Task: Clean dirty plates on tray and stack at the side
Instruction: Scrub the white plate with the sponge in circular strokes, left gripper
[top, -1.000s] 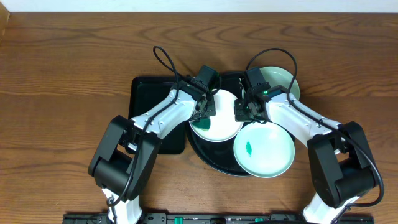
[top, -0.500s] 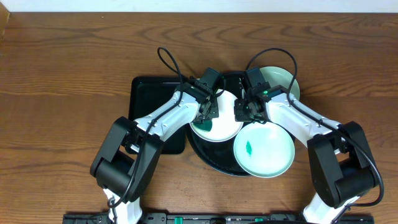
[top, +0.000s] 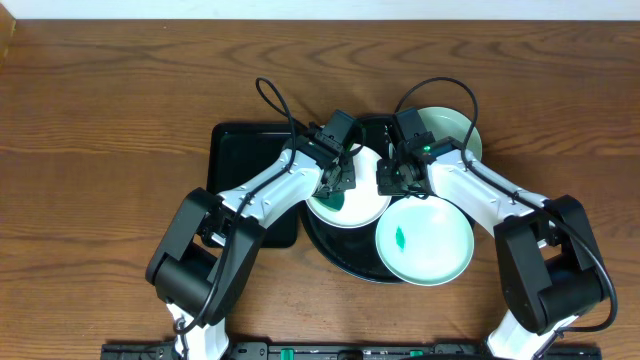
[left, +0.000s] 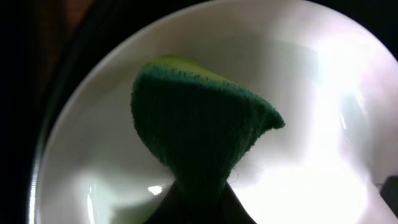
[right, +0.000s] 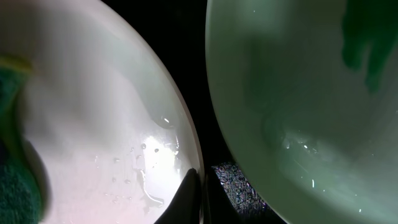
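A white plate (top: 365, 200) lies on the round black tray (top: 330, 252). My left gripper (top: 335, 188) is shut on a green sponge (left: 199, 124) and presses it onto that plate (left: 311, 93). My right gripper (right: 198, 186) is shut on the white plate's right rim (right: 186, 149), seen from above at the right gripper (top: 390, 184). A mint plate (top: 430, 250) with a green smear (right: 367, 37) sits at the tray's front right. Another mint plate (top: 455, 130) lies at the back right, partly under my right arm.
A rectangular black tray (top: 235, 160) lies left of the round one, partly under my left arm. Bare wooden table (top: 100, 150) surrounds both trays. Water drops (right: 146, 180) sit on the white plate near my right fingertips.
My left gripper has slid the sponge slightly to the right across the white plate. The right gripper and the plates have stayed put.
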